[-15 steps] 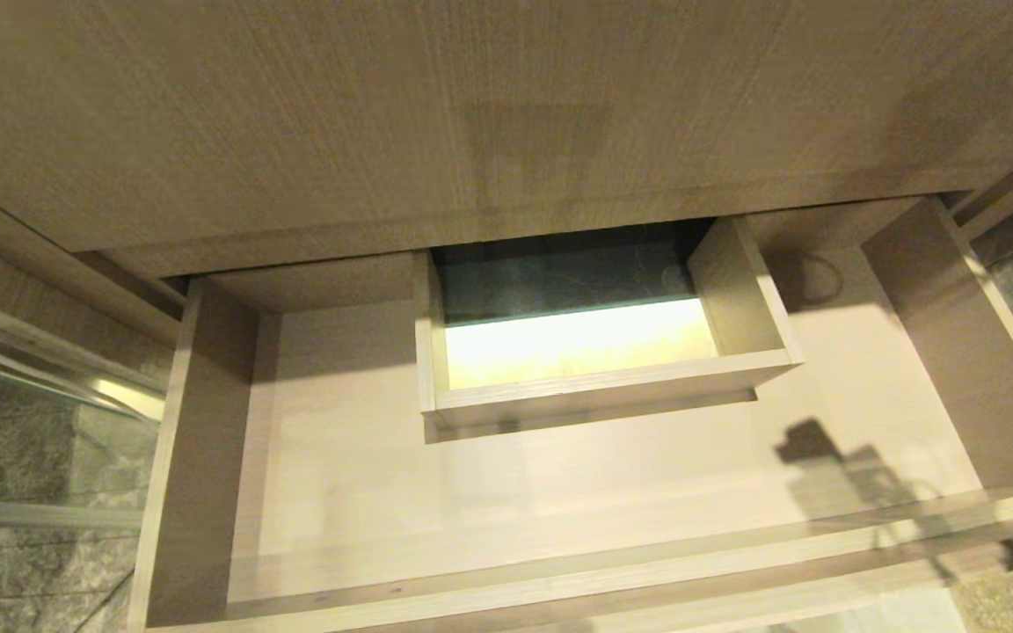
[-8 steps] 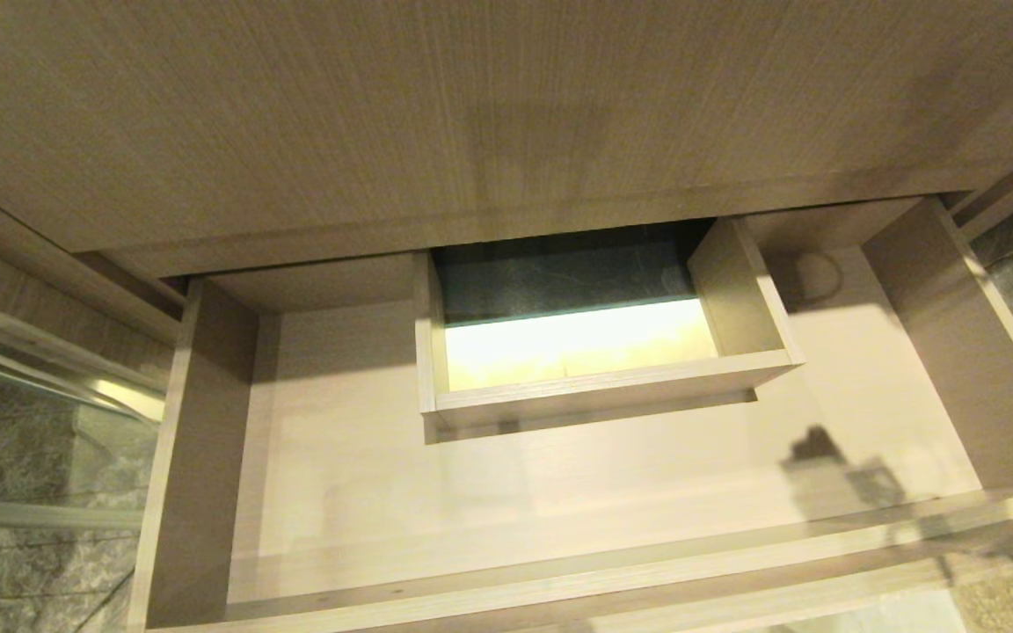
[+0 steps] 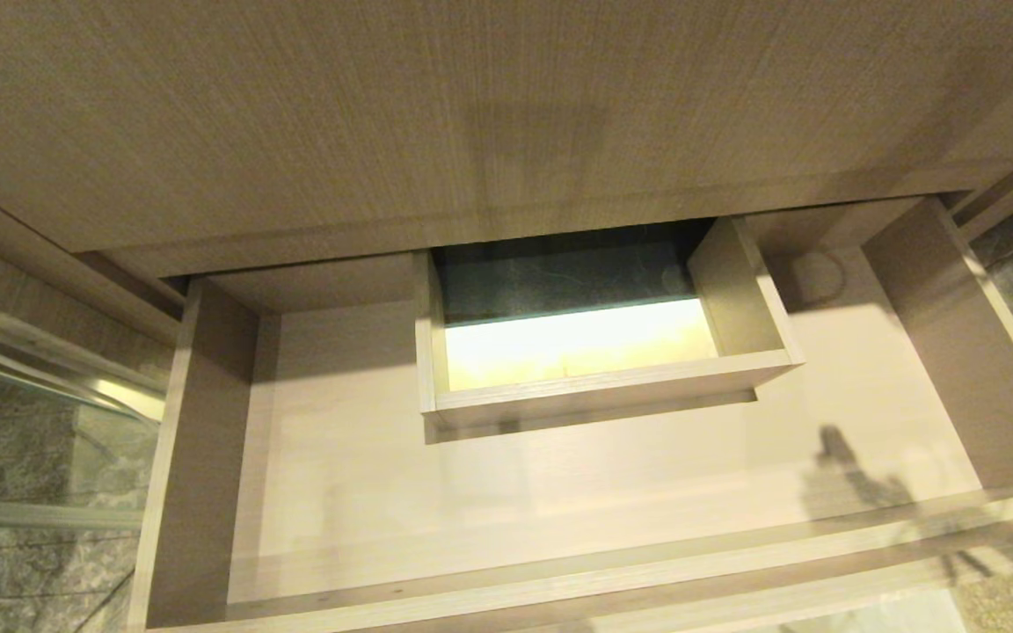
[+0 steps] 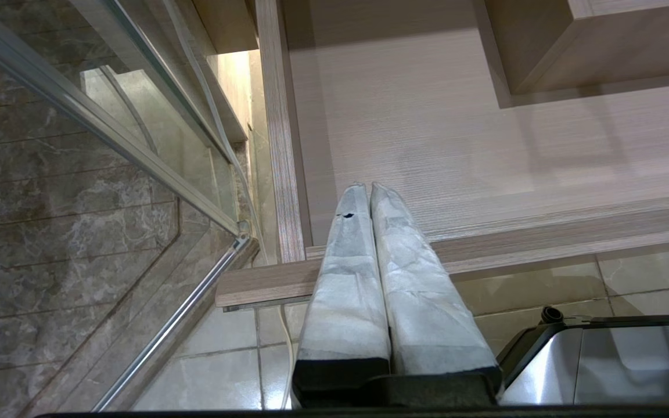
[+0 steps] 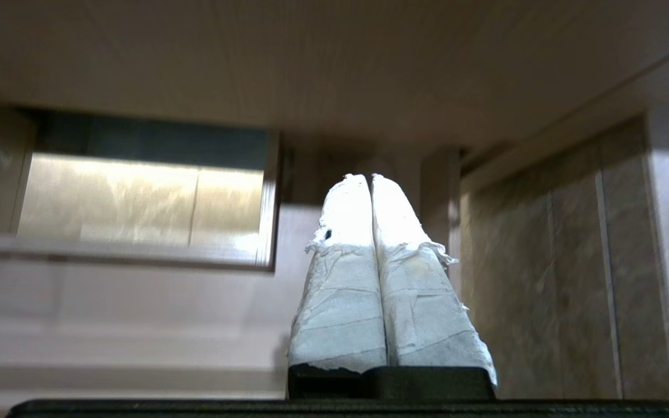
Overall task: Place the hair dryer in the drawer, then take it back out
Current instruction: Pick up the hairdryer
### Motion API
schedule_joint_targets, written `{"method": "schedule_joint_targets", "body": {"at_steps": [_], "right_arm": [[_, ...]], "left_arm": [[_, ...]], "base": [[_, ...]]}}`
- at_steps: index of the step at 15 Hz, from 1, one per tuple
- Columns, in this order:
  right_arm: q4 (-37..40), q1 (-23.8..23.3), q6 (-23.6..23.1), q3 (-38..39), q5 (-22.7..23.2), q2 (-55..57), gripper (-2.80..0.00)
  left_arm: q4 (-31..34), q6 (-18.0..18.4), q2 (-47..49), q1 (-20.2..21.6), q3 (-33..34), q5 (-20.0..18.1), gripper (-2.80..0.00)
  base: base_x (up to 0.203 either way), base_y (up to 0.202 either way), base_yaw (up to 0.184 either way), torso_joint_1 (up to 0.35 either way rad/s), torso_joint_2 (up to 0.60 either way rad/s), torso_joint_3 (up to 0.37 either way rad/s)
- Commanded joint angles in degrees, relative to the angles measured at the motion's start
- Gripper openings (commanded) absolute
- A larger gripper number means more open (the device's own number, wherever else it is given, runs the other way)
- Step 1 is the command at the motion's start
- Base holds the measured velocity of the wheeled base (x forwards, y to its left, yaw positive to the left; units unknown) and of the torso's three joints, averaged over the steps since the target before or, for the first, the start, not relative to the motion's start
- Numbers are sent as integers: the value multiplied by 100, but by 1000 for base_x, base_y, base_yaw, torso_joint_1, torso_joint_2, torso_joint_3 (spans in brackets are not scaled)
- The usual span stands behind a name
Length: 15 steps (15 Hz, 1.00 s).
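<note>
The drawer (image 3: 559, 492) stands pulled out under the wood-grain panel (image 3: 489, 114), its pale floor bare around the boxed cut-out (image 3: 594, 343) set at mid-back. The dryer shows in none of the three views; where it lies cannot be told, only that it is not in the visible part of the drawer and not in either pincer.

Right pincer (image 5: 368, 181): wrapped fingers pressed together, holding nothing. In its wrist view it points slantwise down toward the drawer's right back corner, with the cut-out off to one side of it and a tiled wall (image 5: 549, 261) on the other. It is outside the head view, where only a thin shadow (image 3: 849, 479) falls on the drawer floor near the right front.

Left pincer (image 4: 369, 191): also closed and empty, hanging over the drawer's front left corner above the floor tiles (image 4: 224, 360), beside a glass partition (image 4: 108, 128).

With the dryer unseen, neither its direction from the pincers nor its long axis can be read. Judging by its raised, forward-pointing pose, the right arm looks the likelier one to work, and the dryer has yet to be found.
</note>
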Motion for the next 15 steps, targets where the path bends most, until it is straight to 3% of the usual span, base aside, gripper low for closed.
{"method": "schedule_joint_targets", "body": {"at_steps": [1,5,12,15], "right_arm": [[-512,-5,-19,50,-12,-88,-280],[-1292,-5,-12,163,-168,-303,-280],[-1545,-5,40,495,-257,-735,-280],[-1583,-5,31,560,-264,-871,-280]], "left_arm": [[-4,0,4,1,-1,0,-280],[-4,0,9,1,-1,0,-280],[-4,0,0,1,-1,0,-280],[-4,0,8,1,-1,0,-280]], "base": [[0,0,0,0,0,0],[0,0,0,0,0,0],[0,0,0,4,-3,-3],[0,0,0,142,-338,-192]]}}
